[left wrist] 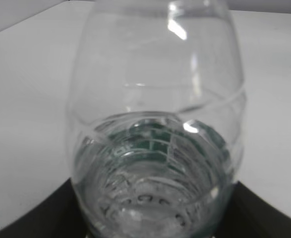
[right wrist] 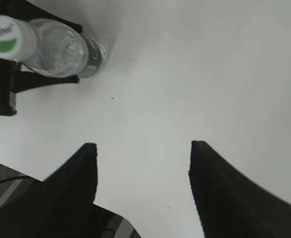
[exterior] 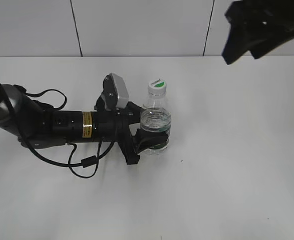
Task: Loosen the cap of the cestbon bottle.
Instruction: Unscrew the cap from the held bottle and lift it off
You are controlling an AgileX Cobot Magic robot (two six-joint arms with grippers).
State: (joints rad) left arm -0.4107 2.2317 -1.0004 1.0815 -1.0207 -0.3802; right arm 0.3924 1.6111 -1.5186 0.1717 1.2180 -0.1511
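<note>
The cestbon bottle stands upright on the white table, clear plastic with a dark green label band low on its body. Its white cap, marked with a green patch, sits on the neck. My left gripper reaches in from the left and is shut on the bottle's lower body, one finger on each side. In the left wrist view the bottle fills the frame, with the dark fingers at the bottom corners. My right gripper hangs open and empty high above the table, up and to the right of the cap.
The left arm and its looping black cable lie across the table's left half. A white panelled wall closes the back. The white tabletop stretches to the right of and in front of the bottle.
</note>
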